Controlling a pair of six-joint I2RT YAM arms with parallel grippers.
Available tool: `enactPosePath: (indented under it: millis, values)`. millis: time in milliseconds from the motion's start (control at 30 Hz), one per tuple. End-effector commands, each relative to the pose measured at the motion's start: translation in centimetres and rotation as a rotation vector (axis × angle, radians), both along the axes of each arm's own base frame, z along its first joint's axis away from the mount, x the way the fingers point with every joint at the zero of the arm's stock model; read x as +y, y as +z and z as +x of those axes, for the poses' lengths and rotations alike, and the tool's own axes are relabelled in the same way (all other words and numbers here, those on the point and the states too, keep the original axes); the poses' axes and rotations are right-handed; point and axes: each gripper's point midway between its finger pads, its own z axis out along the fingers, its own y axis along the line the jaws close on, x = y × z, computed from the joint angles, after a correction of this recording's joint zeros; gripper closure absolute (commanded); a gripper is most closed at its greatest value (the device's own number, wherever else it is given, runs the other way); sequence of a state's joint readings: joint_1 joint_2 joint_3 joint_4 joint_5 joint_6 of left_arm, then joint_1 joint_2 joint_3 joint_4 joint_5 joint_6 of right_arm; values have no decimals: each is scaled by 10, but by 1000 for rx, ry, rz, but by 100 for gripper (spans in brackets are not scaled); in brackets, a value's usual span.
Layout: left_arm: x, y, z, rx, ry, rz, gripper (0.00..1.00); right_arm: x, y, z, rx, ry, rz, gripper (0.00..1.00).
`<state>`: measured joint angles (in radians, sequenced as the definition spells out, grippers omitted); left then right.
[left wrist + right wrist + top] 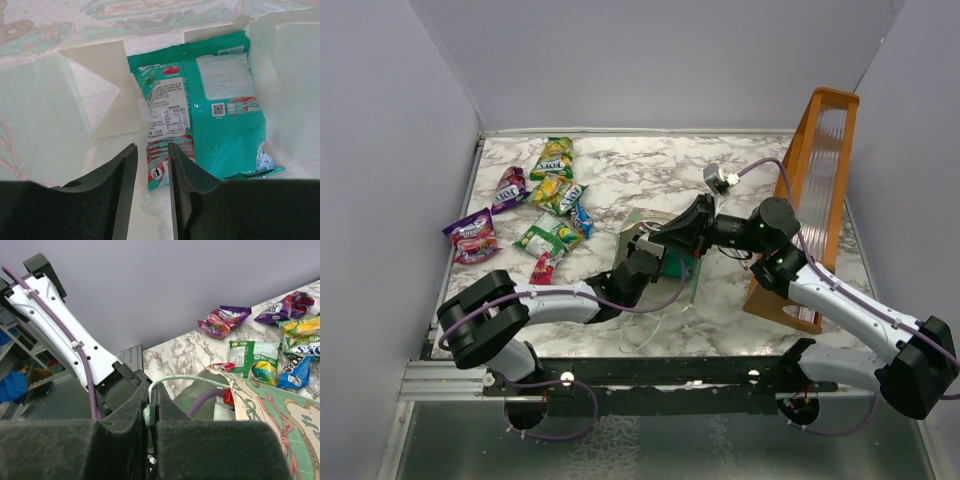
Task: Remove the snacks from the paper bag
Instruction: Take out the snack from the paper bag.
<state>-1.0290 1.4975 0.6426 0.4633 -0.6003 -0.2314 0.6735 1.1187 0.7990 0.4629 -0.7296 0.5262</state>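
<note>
The paper bag (pixel 692 283) lies tipped over mid-table, mouth toward the left arm. My left gripper (pixel 642 265) is inside it. In the left wrist view its jaws (pixel 151 147) stand a little apart and empty, just short of a teal packet (pixel 215 115) lying on the bag's cream inner wall (pixel 45 115). My right gripper (pixel 672 237) is shut on the bag's thin loop handle (pixel 190 378) and holds it up; the gripper (pixel 150 388) and the bag's printed side (pixel 270 410) show in the right wrist view. Several snacks (pixel 555 195) lie on the table at the far left.
A tall orange-brown wooden rack (pixel 820 190) stands at the right, beside the right arm. Loose packets include green-yellow (pixel 555 157), purple (pixel 508 188), pink-purple (pixel 472 237) and green (pixel 548 237). Grey walls enclose the marble table (pixel 620 170).
</note>
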Motion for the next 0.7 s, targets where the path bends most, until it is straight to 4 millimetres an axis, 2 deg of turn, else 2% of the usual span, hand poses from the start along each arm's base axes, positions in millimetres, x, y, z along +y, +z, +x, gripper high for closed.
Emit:
enactPosePath:
  millis: [0,67,133,233,300,367,467,533,667]
  values:
    - [-10,11,3,-55,-76,-29,65,5,16,13,-31,-45,-3,98]
    - [-8,11,8,-67,-98,-34,64,6,21,18,-43,-58,-24,98]
    - [1,7,22,-56,-84,-34,64,10,20,24,-59,-53,-57,98]
    - [-1,11,32,-50,-119,-38,62,18,10,31,-76,-28,-137,98]
    - [-12,21,27,-37,-183,-65,55,20,6,38,-69,-38,-175,98]
    - [-20,22,15,3,-232,-115,47,21,4,40,-66,-38,-196,98]
    - [-25,14,2,52,-250,-183,41,22,5,34,-67,-4,-183,98]
    - [-30,7,-3,51,-242,-168,39,22,4,31,-56,9,-174,98]
    - [-34,-8,6,59,-171,-121,33,22,5,24,-44,38,-167,98]
